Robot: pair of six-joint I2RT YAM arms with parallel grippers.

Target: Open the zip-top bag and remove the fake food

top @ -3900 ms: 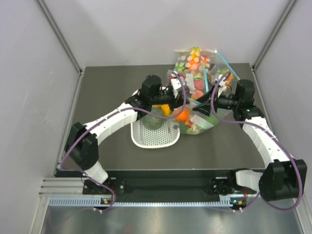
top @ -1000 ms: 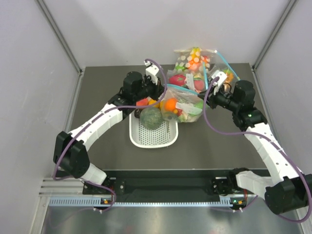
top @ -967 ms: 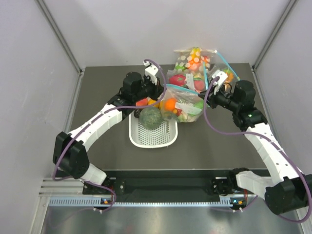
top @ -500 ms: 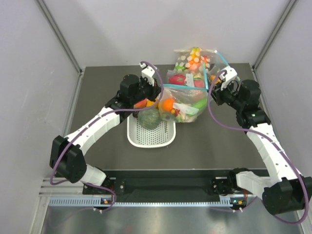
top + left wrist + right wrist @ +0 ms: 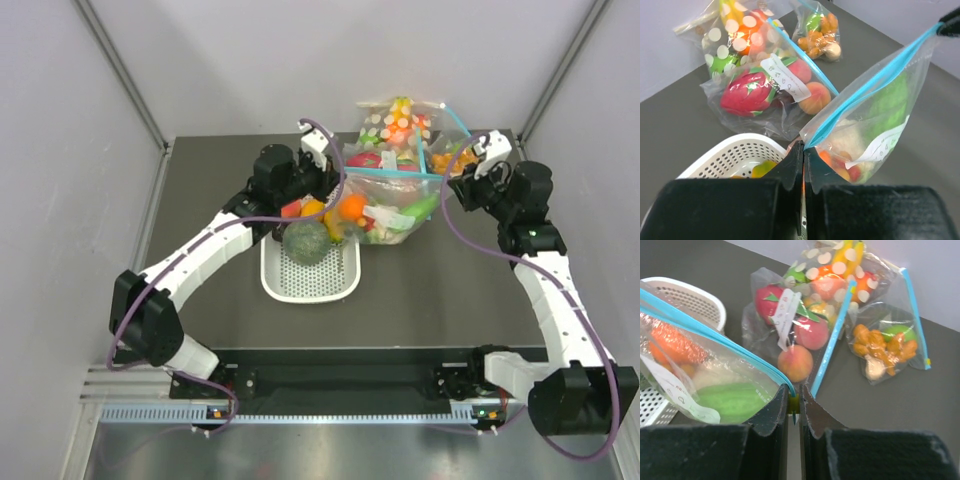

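The zip-top bag (image 5: 388,208) hangs stretched between my two grippers, its light-blue zip strip (image 5: 866,86) pulled taut. My left gripper (image 5: 334,186) (image 5: 804,145) is shut on the bag's left top corner. My right gripper (image 5: 452,186) (image 5: 794,390) is shut on the strip's other end, with a yellow-green slider tab (image 5: 794,401) between the fingers. Inside the bag lies the fake food: a round orange fruit (image 5: 674,347), a long green vegetable (image 5: 731,401) and a white lumpy piece (image 5: 844,136).
A white perforated basket (image 5: 312,278) below the left gripper holds a grey-green melon ball (image 5: 305,240). Behind lie a dragon-fruit bag (image 5: 760,91), a polka-dot bag (image 5: 400,120) and a small bag of orange pieces (image 5: 886,347). Grey walls enclose the table.
The right gripper has drawn rightward and back with its end of the strip. The bag still hangs over the basket's edge and is stretched tighter. The left gripper holds its corner.
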